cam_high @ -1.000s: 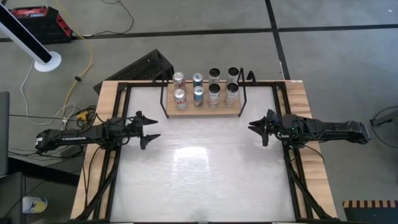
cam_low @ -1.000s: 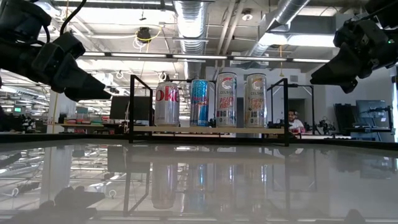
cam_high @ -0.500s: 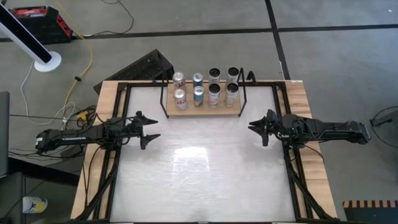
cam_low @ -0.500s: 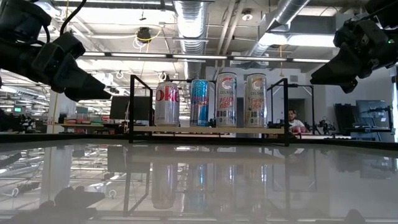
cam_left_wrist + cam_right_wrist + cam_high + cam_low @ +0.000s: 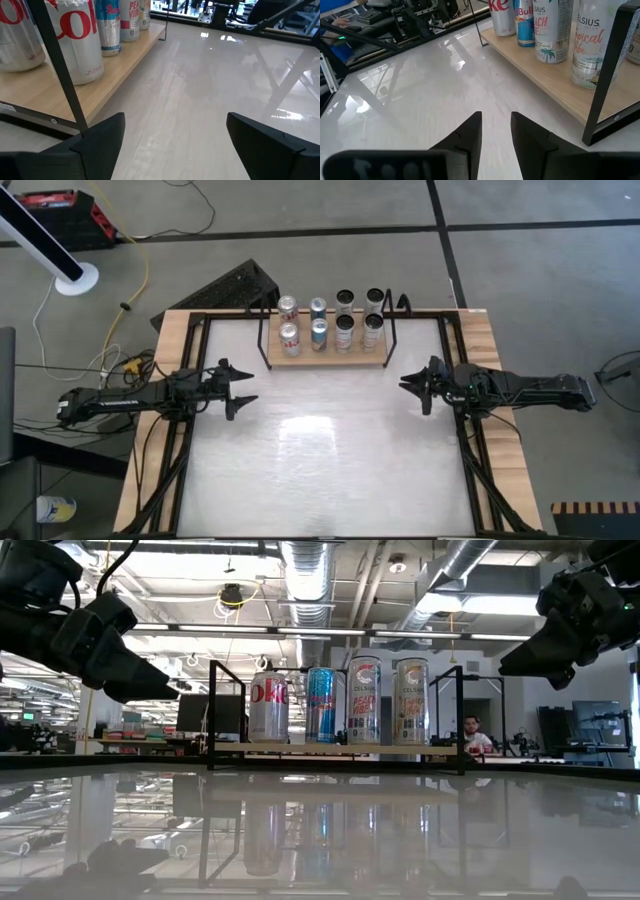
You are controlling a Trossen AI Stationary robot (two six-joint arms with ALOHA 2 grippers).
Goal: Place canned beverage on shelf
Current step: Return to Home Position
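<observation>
Over the middle of the white table (image 5: 330,470), the left gripper (image 5: 250,388) hangs at the left side, its fingers (image 5: 100,140) spread wide and empty. The right gripper (image 5: 405,386) hangs opposite at the right side, its fingers (image 5: 470,132) parted by only a narrow gap with nothing between them. Beyond both, at the table's far edge, stands the shelf (image 5: 325,359), well apart from either gripper, carrying eight upright cans (image 5: 319,333) in two rows of four.

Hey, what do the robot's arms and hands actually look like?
The left arm and right arm are slim, black and jointed, with black cables beneath; the left shows small white lettering. The left hand and right hand each have two flat, tapered matte-black fingers.
</observation>
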